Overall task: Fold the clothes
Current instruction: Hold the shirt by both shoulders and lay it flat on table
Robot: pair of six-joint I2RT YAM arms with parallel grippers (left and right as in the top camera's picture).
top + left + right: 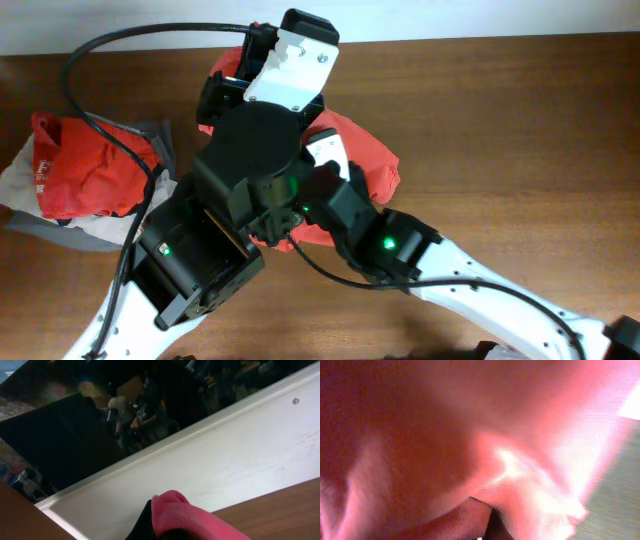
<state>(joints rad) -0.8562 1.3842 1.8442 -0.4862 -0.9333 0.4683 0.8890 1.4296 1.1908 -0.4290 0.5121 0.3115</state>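
Orange-red cotton T-shirt [365, 160] hangs from the left gripper over the middle of the brown wooden table [520, 130]. Both arms cross in front of it and hide most of it, so only a rounded lump shows on the right and a small fold on the far left. No print can be made out.

The left gripper [152, 530] is pressed together on a raised fold of the shirt and points toward the white ledge [225, 460] at the far edge. The right gripper [487, 532] is buried under the left arm. Its jaws are pressed together with fabric gathered at them, and cloth fills most of its view.

Well apart on the left lies a second crumpled red cloth [85, 165] on grey and white cloths [40, 215]. A black cable [100, 45] loops over the far left of the table.
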